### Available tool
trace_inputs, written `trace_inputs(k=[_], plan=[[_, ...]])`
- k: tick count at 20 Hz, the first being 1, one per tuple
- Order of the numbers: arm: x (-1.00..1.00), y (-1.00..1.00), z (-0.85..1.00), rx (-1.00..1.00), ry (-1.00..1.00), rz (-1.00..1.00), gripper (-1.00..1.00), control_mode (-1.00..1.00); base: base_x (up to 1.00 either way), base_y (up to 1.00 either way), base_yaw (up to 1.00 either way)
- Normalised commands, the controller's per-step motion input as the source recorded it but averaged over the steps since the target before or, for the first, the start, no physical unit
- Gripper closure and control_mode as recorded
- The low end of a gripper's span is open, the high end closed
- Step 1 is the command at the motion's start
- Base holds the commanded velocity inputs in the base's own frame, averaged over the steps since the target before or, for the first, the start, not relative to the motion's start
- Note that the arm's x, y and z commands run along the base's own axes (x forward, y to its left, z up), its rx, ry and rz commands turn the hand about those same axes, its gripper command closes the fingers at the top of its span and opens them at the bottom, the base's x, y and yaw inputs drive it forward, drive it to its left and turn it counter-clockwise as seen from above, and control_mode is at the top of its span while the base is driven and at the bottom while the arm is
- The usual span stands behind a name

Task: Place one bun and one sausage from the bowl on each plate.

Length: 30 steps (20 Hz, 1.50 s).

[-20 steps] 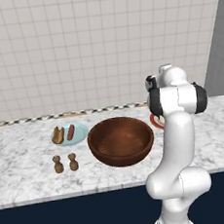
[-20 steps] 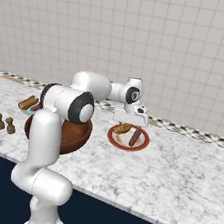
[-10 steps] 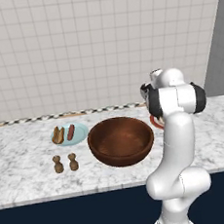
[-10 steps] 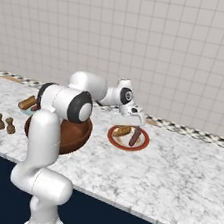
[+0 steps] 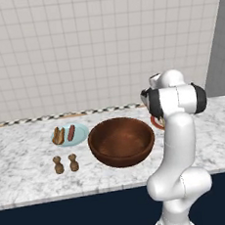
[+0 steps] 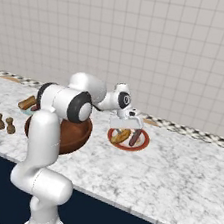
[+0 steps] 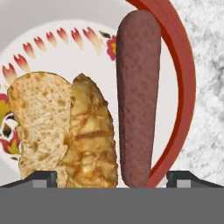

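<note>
You are looking straight down on the white plate with the red rim (image 7: 186, 87); its rim sweeps from twelve o'clock down to about five o'clock, and red petal marks (image 7: 57, 37) dot the white toward eleven; a reddish-brown sausage (image 7: 136, 100) lies lengthwise just inside that rim, running from one o'clock toward six; the bun (image 7: 65, 131), split open, lies beside it toward eight o'clock, its pale crumb half touching its golden half; grey-white marbled surface (image 7: 208, 65) shows at three o'clock; your pincer (image 7: 112, 178) stands wide, one dark tip at seven, one at five.
</note>
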Motion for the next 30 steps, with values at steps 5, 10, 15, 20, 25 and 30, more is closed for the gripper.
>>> trace_inputs(k=[5,10,15,20,25,30], plan=[[-0.01,0.01,0.34,-0.01,-0.05,0.0,-1.0,-1.0,0.0,0.0,0.0],[-0.2,0.0,0.51,0.03,-0.03,0.0,-1.0,-1.0,0.0,0.0,0.0],[-0.61,0.08,0.52,0.24,-0.08,0.0,-1.0,-1.0,0.0,0.0,0.0],[-0.92,0.58,0.85,0.18,-0.15,0.0,-1.0,-1.0,0.0,0.0,0.0],[-0.77,0.84,1.0,0.01,-0.06,0.05,-1.0,-1.0,0.0,0.0,0.0],[-0.99,0.84,0.63,0.0,-0.09,0.12,-1.0,-1.0,0.0,0.0,0.0]])
